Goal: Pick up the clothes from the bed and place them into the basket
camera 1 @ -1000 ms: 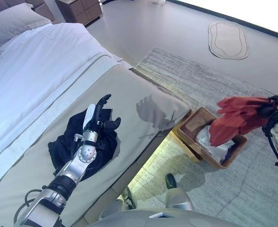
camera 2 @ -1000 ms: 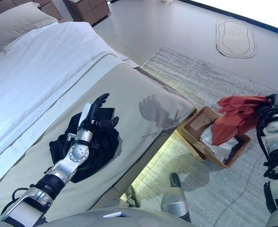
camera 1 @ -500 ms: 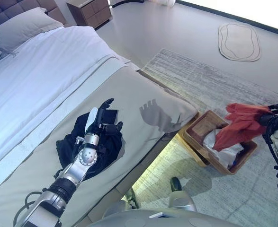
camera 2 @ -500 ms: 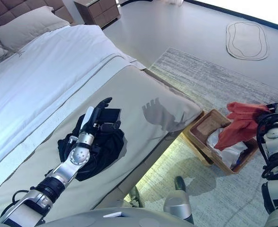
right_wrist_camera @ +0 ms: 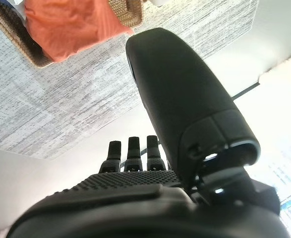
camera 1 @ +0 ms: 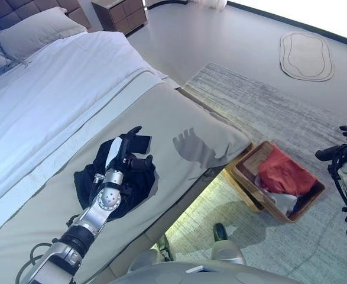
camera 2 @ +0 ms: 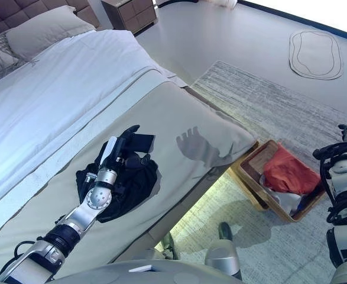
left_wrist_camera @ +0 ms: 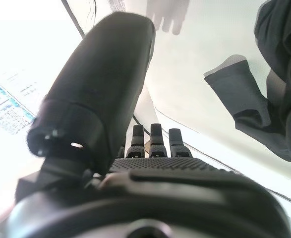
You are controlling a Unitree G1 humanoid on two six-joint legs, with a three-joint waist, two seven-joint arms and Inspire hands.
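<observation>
A pile of black clothes (camera 1: 93, 180) lies on the beige cover of the bed (camera 1: 179, 118), near its foot. My left hand (camera 1: 120, 161) is open and hovers well above the pile, its fingers pointing at a black sleeve (left_wrist_camera: 239, 94). The hand holds nothing. A red cloth (camera 1: 285, 176) lies in the brown wicker basket (camera 1: 243, 171) on the rug beside the bed; it also shows in the right wrist view (right_wrist_camera: 71, 25). My right hand (camera 1: 328, 153) is open and empty, up and to the right of the basket.
A white cloth (camera 1: 282, 202) lies under the red one in the basket. A grey rug (camera 1: 268, 112) covers the floor by the bed. A small oval mat (camera 1: 306, 56) lies farther off. A pillow (camera 1: 37, 29) and a nightstand (camera 1: 123, 12) are at the bed's head.
The red cloth has left my right hand and dropped into the basket; that hand is now open. The camera has shifted a little. My left hand stays over the black clothes.
</observation>
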